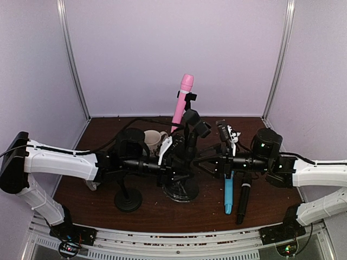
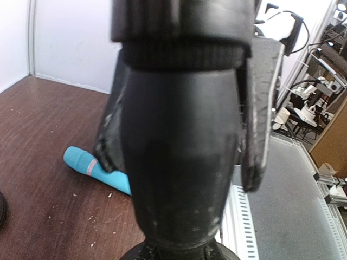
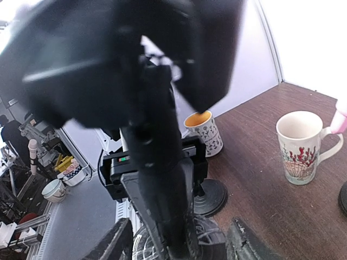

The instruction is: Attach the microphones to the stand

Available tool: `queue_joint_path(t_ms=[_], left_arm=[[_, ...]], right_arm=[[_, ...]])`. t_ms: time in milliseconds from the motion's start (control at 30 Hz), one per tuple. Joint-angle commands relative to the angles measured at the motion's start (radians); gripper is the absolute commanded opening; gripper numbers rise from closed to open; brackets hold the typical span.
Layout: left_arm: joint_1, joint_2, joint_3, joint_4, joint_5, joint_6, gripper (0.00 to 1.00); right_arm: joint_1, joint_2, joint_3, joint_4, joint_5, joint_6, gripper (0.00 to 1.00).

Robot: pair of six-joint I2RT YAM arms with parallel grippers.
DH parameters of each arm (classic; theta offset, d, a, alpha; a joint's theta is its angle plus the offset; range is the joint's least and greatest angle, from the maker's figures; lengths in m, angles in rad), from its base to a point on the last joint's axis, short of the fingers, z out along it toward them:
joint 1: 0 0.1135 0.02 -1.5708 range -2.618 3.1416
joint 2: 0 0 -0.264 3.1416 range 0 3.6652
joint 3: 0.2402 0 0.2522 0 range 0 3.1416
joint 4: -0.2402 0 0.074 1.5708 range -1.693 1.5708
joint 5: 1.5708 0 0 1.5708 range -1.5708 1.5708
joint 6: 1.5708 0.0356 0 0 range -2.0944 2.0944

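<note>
The pink microphone [image 1: 183, 103] stands clipped upright in a black stand behind the one at the table's middle. The light blue microphone [image 1: 229, 196] and the black microphone [image 1: 243, 204] lie side by side on the table to the right of the stand's base. My left gripper [image 1: 172, 158] is shut on the stand's thick column [image 2: 181, 162], one finger on each side; the light blue microphone [image 2: 92, 168] shows behind it. My right gripper [image 1: 209, 162] is open beside the stand from the right; in its wrist view the fingers [image 3: 116, 245] spread wide around the stand's column [image 3: 162, 195].
A third, small black stand with a round base [image 1: 128, 199] is in front of the left arm; it also shows in the right wrist view [image 3: 212, 197]. Two mugs stand behind: a patterned one [image 3: 206, 132] and a white floral one [image 3: 301, 146]. Walls enclose the table.
</note>
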Motion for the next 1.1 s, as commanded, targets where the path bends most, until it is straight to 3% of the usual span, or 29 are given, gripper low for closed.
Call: queue_joint_path(t_ms=[0, 267, 700, 833, 933, 1067], left_arm=[[-0.003, -0.028, 0.019, 0.139, 0.081, 0.003, 0.00], [-0.006, -0.018, 0.024, 0.124, 0.091, 0.003, 0.00], [-0.006, 0.000, 0.042, 0.105, 0.085, 0.008, 0.00], [-0.006, 0.004, 0.055, 0.078, 0.049, 0.009, 0.00], [-0.006, 0.002, 0.068, 0.027, -0.053, 0.005, 0.00], [-0.007, -0.003, 0.071, 0.001, -0.136, -0.003, 0.00]], right_arm=[[-0.006, 0.035, 0.047, 0.051, -0.045, -0.010, 0.58], [-0.006, 0.079, 0.052, 0.145, -0.107, 0.021, 0.46], [-0.005, 0.079, 0.055, 0.169, -0.103, 0.018, 0.39], [-0.004, 0.082, 0.054, 0.175, -0.069, 0.032, 0.25], [0.008, 0.072, 0.051, 0.183, -0.020, 0.044, 0.15], [0.070, 0.061, 0.083, 0.078, 0.133, -0.014, 0.01]])
